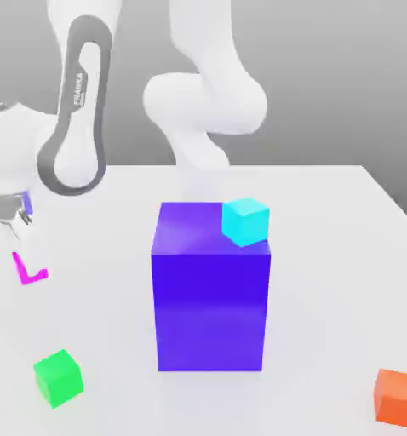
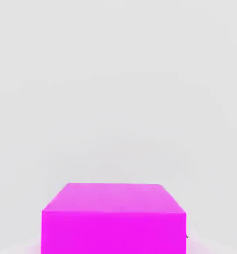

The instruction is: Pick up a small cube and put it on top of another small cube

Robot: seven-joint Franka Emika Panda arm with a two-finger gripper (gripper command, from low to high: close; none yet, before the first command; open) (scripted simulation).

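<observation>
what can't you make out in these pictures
- Pink cube: hand view, lower part cut off by the picture's bottom edge.
- Gripper: exterior view, too small to tell whether it touches the pink cube.
- Orange cube: exterior view, side cut off by the right edge.
- Table: exterior view, the patch behind the blue block is hidden by it.

A bright magenta small cube (image 2: 113, 218) is seen close beneath the jaws, plain and unpatterned. The bench (image 1: 343, 255) is rendered in flat white. A deep blue-purple block (image 1: 210, 294) is topped by a cyan cube (image 1: 245, 221). A green cube (image 1: 57, 377) and an orange cube (image 1: 398, 398) are shown in solid colour. The arm (image 1: 207, 94) is coloured white with grey trim.
</observation>
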